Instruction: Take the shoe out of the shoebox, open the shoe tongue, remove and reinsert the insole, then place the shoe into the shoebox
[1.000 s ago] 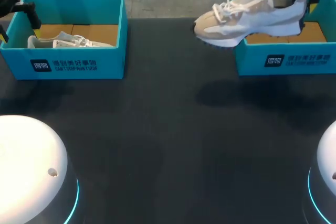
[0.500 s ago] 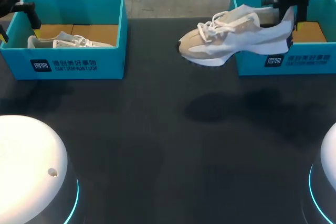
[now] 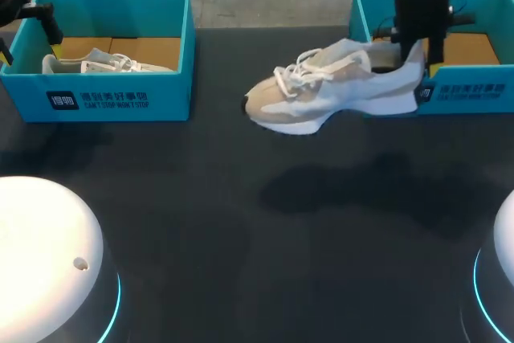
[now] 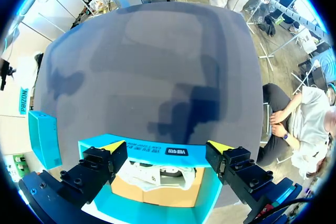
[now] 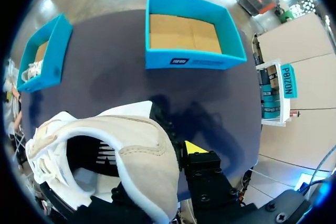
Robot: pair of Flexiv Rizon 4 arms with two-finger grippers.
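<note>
- The beige-and-white lace-up sneaker (image 3: pixel 329 90) has swung out of the right-hand teal cardboard shoebox (image 3: pixel 466 90) within the last second. It now hangs toe-first towards the middle of the dark table (image 3: pixel 241 238), lower and further from the box than before.
- The right gripper (image 3: pixel 416 52) carries it by the heel. In the right wrist view one yellow-tipped finger (image 5: pixel 194 147) presses the outside of the heel collar and the other appears to be inside the shoe, so the grip is firmly closed on the sneaker.
- A shadow lies on the table below the sole, apart from it, so the sneaker is in the air and not yet set down.
- The judgement: the lifting-out step is all but finished. Setting the shoe down, opening the tongue and working the insole all remain.
- The right-hand shoebox now holds no shoe. Only its brown cardboard liner (image 5: pixel 189 32) shows inside.
- The left-hand teal cardboard shoebox (image 3: pixel 120 95) holds a second pale sneaker (image 3: pixel 104 62), lying low against the near wall on a similar brown floor.
- The left gripper (image 4: pixel 166 148) hovers at that box's left rim. Its two yellow tips stand wide apart and grasp nothing, with the second sneaker visible below them.
</note>
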